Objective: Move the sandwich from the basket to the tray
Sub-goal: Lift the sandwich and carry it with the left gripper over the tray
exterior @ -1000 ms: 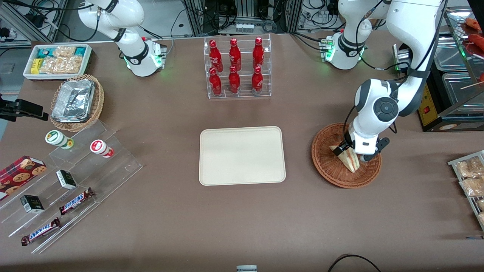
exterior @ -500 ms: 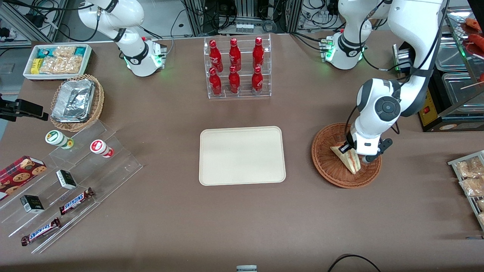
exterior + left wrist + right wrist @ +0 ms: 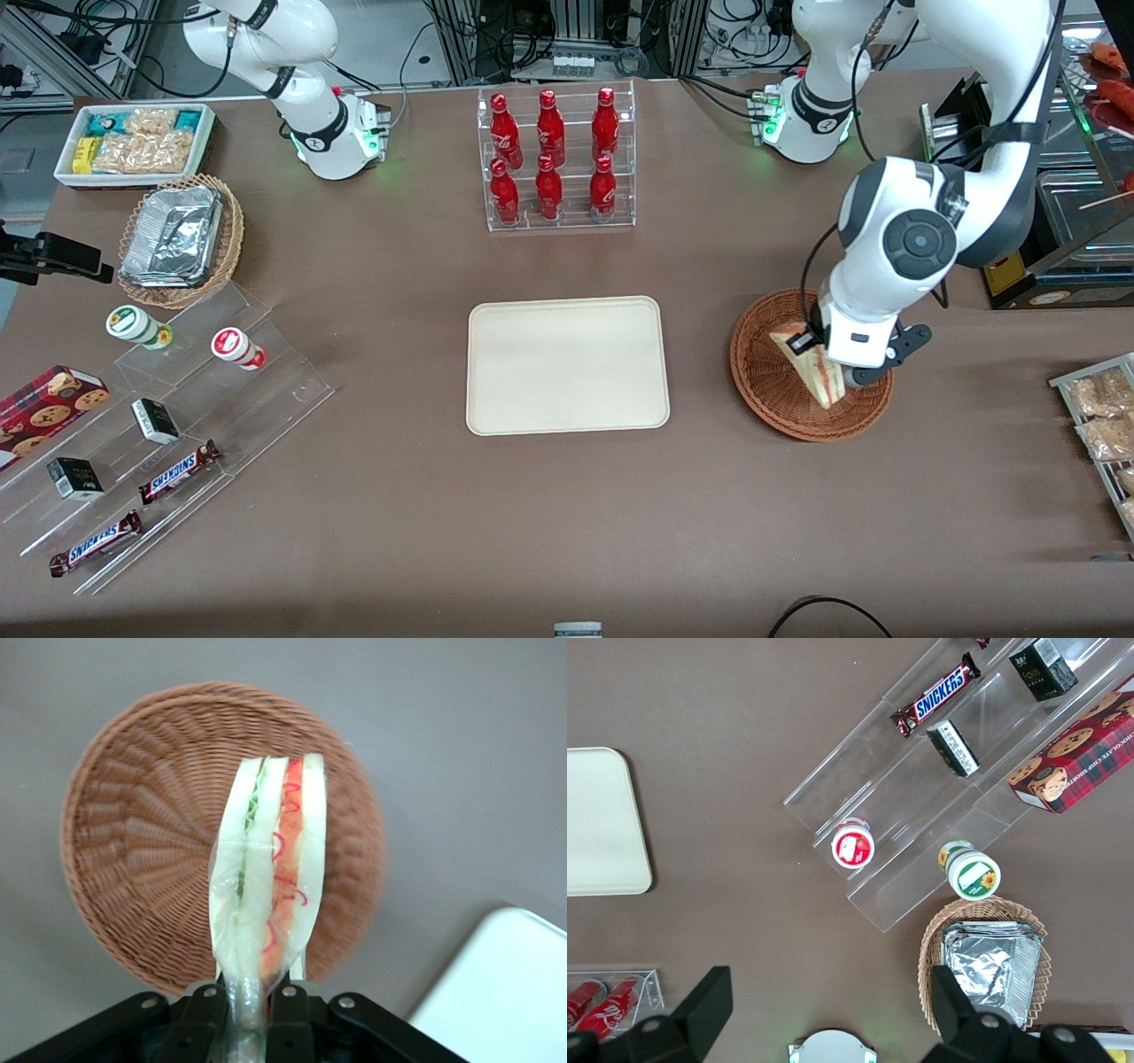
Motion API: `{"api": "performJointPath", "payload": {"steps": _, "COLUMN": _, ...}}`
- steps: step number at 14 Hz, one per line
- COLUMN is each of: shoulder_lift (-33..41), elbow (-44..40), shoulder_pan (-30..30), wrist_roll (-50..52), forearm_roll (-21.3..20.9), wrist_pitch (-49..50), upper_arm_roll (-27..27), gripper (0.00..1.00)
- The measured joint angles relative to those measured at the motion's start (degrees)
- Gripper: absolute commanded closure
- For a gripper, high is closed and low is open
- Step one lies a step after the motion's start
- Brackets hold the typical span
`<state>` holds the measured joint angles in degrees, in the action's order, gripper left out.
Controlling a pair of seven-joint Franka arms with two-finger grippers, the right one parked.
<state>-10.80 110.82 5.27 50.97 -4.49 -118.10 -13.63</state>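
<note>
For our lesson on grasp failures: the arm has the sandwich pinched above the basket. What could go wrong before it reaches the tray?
1. The gripper pinches only one end of the wrapped sandwich, so it might slip or swing out.
2. It hangs well above the basket; a sideways move could shake it loose.
3. The soft bread may squash, loosening the grip before the tray.

surface: brown table | at its edge farthest from the front camera: metal framing with tangled black cables | light: even, soft shadows
</note>
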Motion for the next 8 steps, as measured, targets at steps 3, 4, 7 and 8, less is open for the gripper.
{"api": "performJointPath", "payload": {"steps": 3, "shoulder_lift": -3.25, "elbow": -3.08, "shoulder_pan": 2.63, "wrist_roll": 0.09, "forearm_roll": 0.01, "wrist_pitch": 0.03, "upper_arm_roll": -3.7, "gripper": 1.0}}
{"api": "performJointPath", "payload": {"steps": 4, "shoulder_lift": -5.06, "elbow": -4.59, "shoulder_pan": 4.38, "wrist_roll": 0.09, "forearm_roll": 0.02, "wrist_pitch": 0.01, "upper_arm_roll": -4.05, "gripper": 1.0}}
{"api": "performJointPath", "payload": {"steps": 7, "shoulder_lift": -11.84, "elbow": -11.14, "shoulder_pan": 10.36, "wrist_roll": 0.25, "forearm_roll": 0.02, "wrist_pitch": -0.01, "upper_arm_roll": -4.26, "gripper": 1.0}}
{"api": "performJointPath", "payload": {"steps": 8, "shoulder_lift": -14.07, "elbow": -13.36, "shoulder_pan": 12.22, "wrist_roll": 0.32, "forearm_roll": 0.01, "wrist_pitch": -0.01, "upper_arm_roll": -4.29, "gripper": 1.0}}
